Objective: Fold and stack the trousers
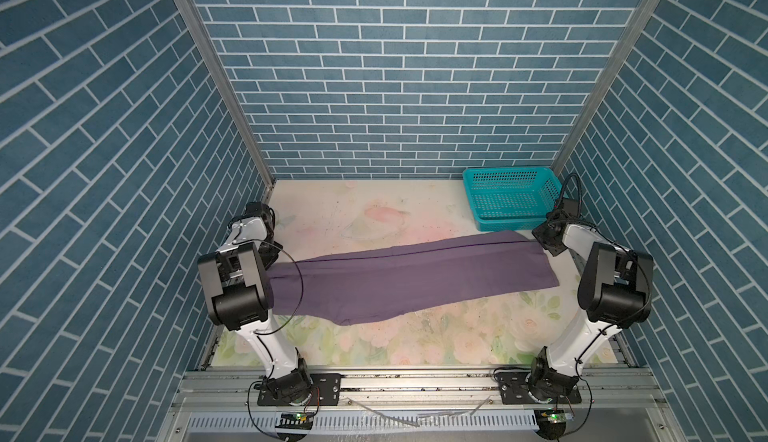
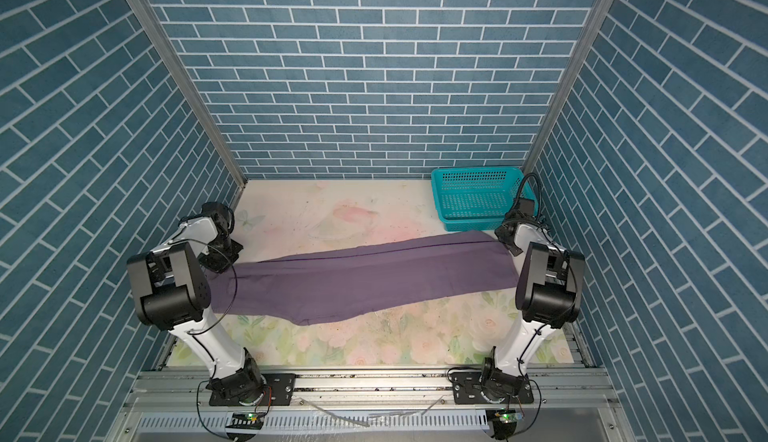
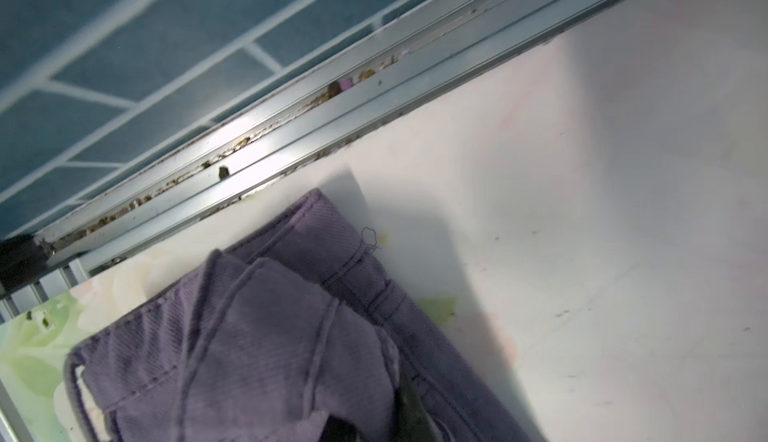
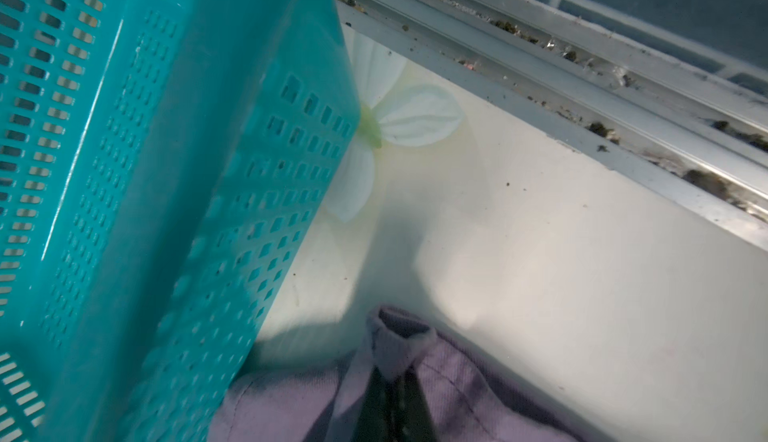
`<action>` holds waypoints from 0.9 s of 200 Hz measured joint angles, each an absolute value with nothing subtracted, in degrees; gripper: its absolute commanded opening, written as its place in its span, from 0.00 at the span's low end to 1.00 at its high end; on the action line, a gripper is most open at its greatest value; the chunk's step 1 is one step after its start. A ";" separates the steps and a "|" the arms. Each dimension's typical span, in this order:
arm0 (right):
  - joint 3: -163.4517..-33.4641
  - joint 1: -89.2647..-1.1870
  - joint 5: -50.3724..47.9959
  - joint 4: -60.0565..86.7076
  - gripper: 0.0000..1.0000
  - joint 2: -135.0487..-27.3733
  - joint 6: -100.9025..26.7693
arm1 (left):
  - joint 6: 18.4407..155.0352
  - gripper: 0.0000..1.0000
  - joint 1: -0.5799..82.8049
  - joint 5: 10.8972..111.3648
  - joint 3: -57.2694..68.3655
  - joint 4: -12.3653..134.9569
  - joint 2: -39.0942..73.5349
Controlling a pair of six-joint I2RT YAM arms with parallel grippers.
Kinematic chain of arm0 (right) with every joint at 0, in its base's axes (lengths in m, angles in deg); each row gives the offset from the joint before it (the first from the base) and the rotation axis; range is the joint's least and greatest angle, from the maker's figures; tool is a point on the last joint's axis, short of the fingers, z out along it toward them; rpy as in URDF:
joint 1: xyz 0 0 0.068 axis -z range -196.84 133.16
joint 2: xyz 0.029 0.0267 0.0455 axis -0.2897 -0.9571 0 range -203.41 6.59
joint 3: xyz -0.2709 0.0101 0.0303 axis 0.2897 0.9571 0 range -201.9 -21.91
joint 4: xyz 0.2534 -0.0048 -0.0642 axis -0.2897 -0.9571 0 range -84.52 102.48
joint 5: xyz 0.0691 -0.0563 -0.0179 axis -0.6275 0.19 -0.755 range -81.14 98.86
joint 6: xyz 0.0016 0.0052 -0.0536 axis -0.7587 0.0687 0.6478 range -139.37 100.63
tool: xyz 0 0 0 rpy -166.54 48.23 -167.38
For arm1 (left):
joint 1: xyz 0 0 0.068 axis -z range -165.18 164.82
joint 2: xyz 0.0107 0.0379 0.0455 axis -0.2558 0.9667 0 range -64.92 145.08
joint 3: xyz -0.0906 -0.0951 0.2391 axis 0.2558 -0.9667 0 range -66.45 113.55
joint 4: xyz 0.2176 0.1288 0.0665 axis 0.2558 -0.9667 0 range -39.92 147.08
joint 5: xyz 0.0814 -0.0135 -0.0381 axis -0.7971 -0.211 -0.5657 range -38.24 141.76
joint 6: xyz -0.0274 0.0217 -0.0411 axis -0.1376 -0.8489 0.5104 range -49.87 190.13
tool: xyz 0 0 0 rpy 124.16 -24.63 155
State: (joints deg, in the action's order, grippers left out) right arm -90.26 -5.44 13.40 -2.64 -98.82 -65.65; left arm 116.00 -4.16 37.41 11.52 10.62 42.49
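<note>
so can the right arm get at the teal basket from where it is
Probably yes: the basket sits close beside the right fingers, with nothing between them. But those fingers are shut on the end of the trousers, so it would have to let go first.

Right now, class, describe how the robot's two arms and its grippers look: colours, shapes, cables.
The left arm and right arm match: white tapered links joined by blocky black joint housings. Thin black cables run along them and loop free near the wrists. The right gripper has dark, narrow fingers.
</note>
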 measured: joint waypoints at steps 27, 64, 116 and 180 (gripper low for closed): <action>-93.78 -5.40 13.53 -2.49 0.29 -101.59 -66.83 | 115.41 0.53 -4.03 36.47 19.70 10.14 47.28; -98.13 -4.72 14.67 -2.49 0.46 -102.38 -67.90 | 114.18 0.56 -3.92 36.36 27.13 8.61 50.84; -96.34 -4.42 15.89 -2.73 0.47 -96.32 -66.81 | 113.81 0.56 -1.30 36.62 22.32 8.50 42.43; -75.12 -4.96 13.95 -4.41 0.59 -77.50 -62.90 | 113.81 0.56 18.70 36.78 10.84 11.67 31.24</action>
